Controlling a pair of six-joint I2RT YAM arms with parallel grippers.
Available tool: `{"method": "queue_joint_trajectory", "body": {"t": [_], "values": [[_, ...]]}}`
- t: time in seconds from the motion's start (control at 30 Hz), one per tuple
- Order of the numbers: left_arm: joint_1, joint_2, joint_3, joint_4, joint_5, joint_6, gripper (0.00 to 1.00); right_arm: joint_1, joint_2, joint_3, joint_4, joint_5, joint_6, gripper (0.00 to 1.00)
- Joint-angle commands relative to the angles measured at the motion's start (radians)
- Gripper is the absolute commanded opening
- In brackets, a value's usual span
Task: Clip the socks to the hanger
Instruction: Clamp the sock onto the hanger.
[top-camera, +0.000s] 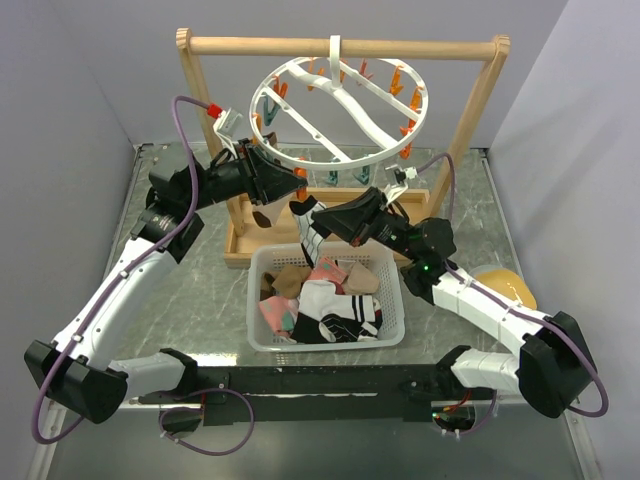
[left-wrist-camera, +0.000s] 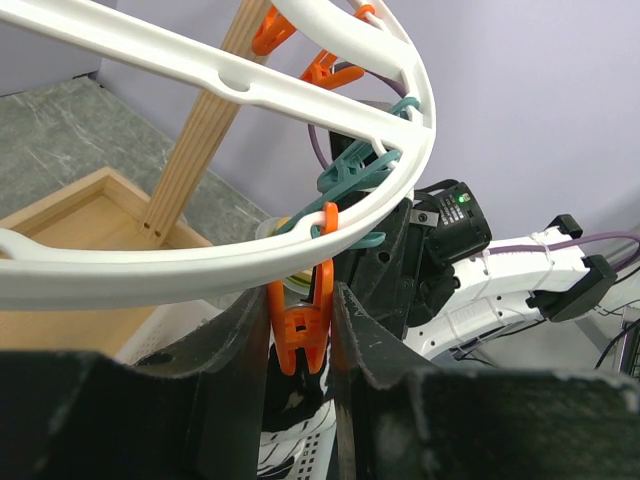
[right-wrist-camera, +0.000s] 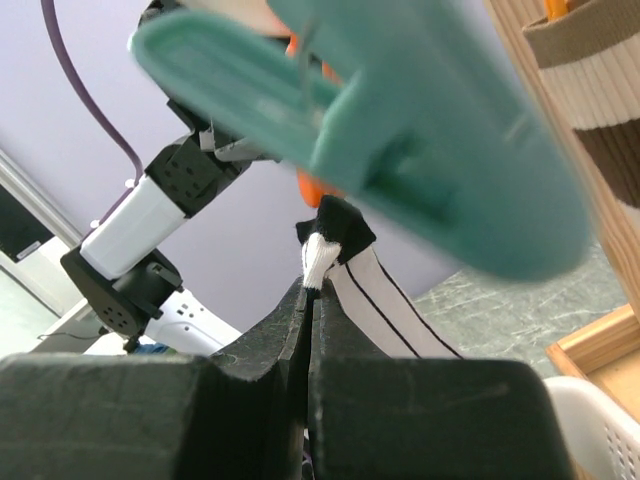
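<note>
feeding a sock into a held peg

the striped sock (right-wrist-camera: 365, 300) is white with thin black lines. it is pinched between the pressed-together fingers of the right hand (right-wrist-camera: 308, 300), with a short length of cuff standing free above the fingertips. it is lifted clear of the basket (top-camera: 395, 335), just below the near rim of the hanger (top-camera: 345, 157). one other sock already hangs from the hanger; the rest lie piled in the basket on the surface.

the hanger hangs tilted from the crossbar of the wooden frame (top-camera: 340, 46). on its near rim the left hand (top-camera: 283, 180) is closed partway around an orange peg (left-wrist-camera: 300, 335), one finger on each side of it. whether the peg's mouth is sprung open cannot be told from these views.

step in hand, as judged: insert the cuff into the orange peg.

procedure:
- hold the squeeze on the peg steady so the mouth does not close before the fabric is in.
- raise the cuff straight toward the peg; a teal peg (right-wrist-camera: 400, 130) hangs very close to the right wrist camera, so approach beside it, not through it.
- seat the free cuff well inside the mouth, not only its edge.
- release the peg first, the sock second.

risk: the ring hangs freely, so a sideways push may swing it.
</note>
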Motion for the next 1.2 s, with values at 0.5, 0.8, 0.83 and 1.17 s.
{"method": "queue_joint_trajectory", "body": {"t": [0.5, 0.8, 0.83, 1.17], "values": [[0.003, -0.026, -0.017, 0.022, 0.054, -0.027, 0.01, -0.036, 0.02, 0.075, 0.079, -0.024, 0.001, 0.0], [0.003, -0.026, -0.014, 0.025, 0.052, -0.032, 0.01, -0.036, 0.059, 0.087, 0.099, -0.04, 0.018, 0.0], [0.003, -0.028, -0.016, 0.029, 0.054, -0.035, 0.01, -0.038, 0.062, 0.087, 0.102, -0.04, 0.02, 0.0], [0.003, -0.028, -0.025, 0.034, 0.049, -0.033, 0.01, -0.038, 0.051, 0.104, 0.099, -0.036, 0.015, 0.0]]}}
